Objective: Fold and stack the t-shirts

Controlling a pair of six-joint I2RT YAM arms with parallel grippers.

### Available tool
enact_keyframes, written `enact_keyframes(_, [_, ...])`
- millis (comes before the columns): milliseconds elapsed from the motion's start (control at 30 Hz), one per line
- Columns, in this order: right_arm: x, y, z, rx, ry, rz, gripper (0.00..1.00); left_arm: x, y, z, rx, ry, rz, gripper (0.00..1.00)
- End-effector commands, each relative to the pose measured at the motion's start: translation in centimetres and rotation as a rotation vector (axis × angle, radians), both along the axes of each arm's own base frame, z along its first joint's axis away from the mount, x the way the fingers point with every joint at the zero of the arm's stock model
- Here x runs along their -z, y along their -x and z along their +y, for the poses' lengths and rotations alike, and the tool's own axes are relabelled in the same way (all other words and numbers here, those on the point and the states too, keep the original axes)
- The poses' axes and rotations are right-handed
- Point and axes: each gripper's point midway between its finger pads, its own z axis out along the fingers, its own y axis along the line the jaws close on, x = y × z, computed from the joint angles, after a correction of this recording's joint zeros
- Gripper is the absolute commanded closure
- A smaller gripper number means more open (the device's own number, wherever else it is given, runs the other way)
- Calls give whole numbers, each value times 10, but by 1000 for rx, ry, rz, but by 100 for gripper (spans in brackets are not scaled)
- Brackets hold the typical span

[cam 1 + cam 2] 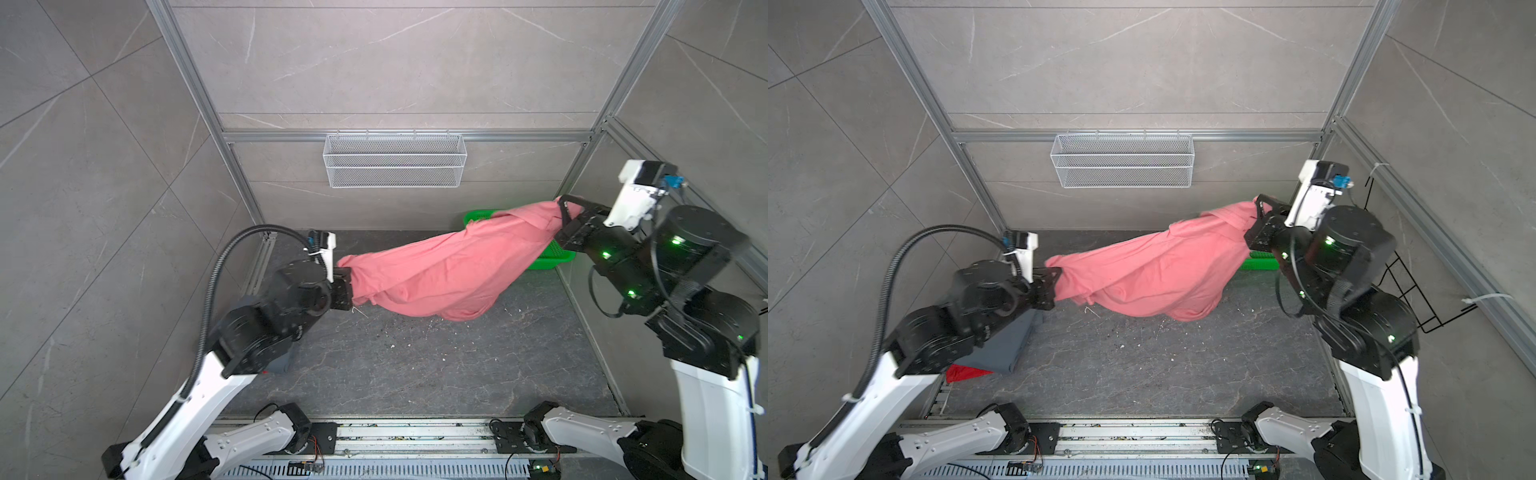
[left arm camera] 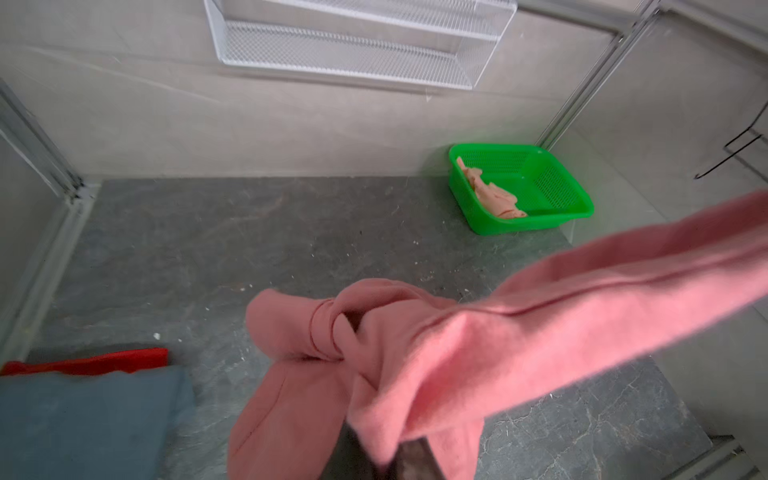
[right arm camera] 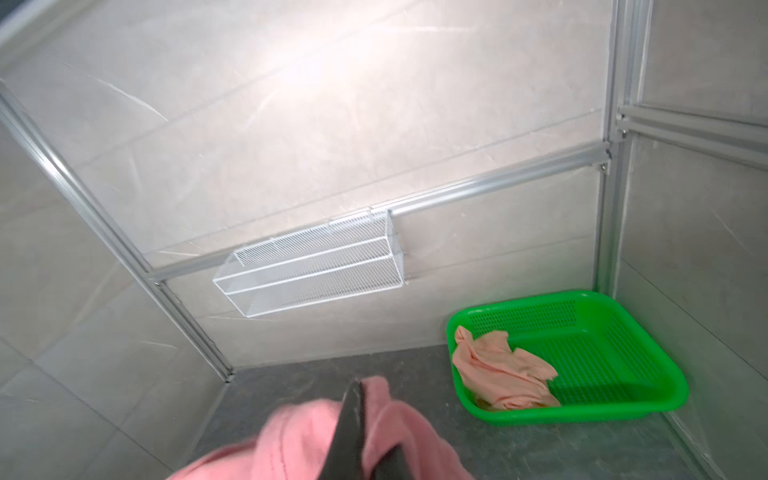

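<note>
A coral pink t-shirt (image 1: 440, 270) (image 1: 1150, 274) hangs stretched above the dark table, sagging in the middle. My left gripper (image 1: 347, 282) (image 2: 386, 457) is shut on its left end. My right gripper (image 1: 563, 212) (image 3: 365, 415) is shut on its right end, higher, over the back right corner. A folded slate grey-blue t-shirt (image 1: 1005, 345) (image 2: 83, 424) lies under my left arm on top of a bright red t-shirt (image 1: 963, 372) (image 2: 91, 361). A crumpled pale peach t-shirt (image 2: 494, 199) (image 3: 498, 374) lies in the green basket (image 2: 540, 222) (image 3: 582, 415).
The green basket (image 1: 552, 255) stands in the back right corner, partly hidden by the pink cloth. A white wire basket (image 1: 395, 160) hangs on the back wall. A black wire rack (image 1: 1404, 286) hangs on the right wall. Aluminium frame posts edge the table.
</note>
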Motion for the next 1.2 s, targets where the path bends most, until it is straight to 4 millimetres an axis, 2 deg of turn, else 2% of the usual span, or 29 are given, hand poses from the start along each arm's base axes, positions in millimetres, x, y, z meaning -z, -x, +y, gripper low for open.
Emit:
enact_keyframes(0, [-32, 21, -1, -55, -24, -117, 100, -5, 13, 27, -18, -122, -29, 100])
enact_keyframes(133, [-27, 3, 14, -83, -3, -84, 100, -16, 11, 35, -53, -124, -76, 100])
enact_keyframes(233, [-12, -28, 37, -120, 8, -30, 100, -14, 3, 34, -81, -136, -87, 100])
enact_keyframes(400, [18, -93, 95, -241, -28, 52, 100, -9, -18, 23, -124, -160, -103, 100])
enact_keyframes(533, [29, -141, 144, -362, -96, 90, 100, -26, -26, 32, -195, -187, -141, 100])
enact_keyframes(633, [12, -156, 173, -475, -144, 48, 100, -55, -18, 44, -210, -147, -197, 100])
enact_keyframes(733, [-11, -157, 178, -507, -168, -21, 100, -80, 0, 51, -166, -68, -244, 100])
enact_keyframes(800, [-22, -154, 176, -509, -168, -60, 100, -85, 11, 49, -115, -22, -241, 100])
enact_keyframes(833, [-21, -154, 175, -503, -161, -57, 100, -83, 14, 44, -79, -7, -224, 100])
enact_keyframes(867, [-13, -158, 174, -488, -149, -35, 100, -76, 15, 36, -45, 5, -193, 100])
enact_keyframes(933, [15, -171, 169, -433, -128, 40, 100, -53, 16, 10, 58, 20, -104, 100])
enact_keyframes(967, [41, -184, 160, -366, -118, 107, 94, -39, 14, -6, 110, 28, -50, 100])
enact_keyframes(1033, [81, -201, 148, -296, -96, 197, 82, -9, 12, -43, 221, 58, 71, 100])
enact_keyframes(1067, [105, -211, 141, -264, -85, 256, 64, 9, 10, -63, 271, 82, 140, 96])
enact_keyframes(1100, [129, -220, 134, -238, -80, 315, 47, 27, 9, -85, 332, 109, 206, 85])
enact_keyframes(1167, [165, -231, 121, -199, -68, 401, 38, 58, 10, -123, 449, 159, 320, 54])
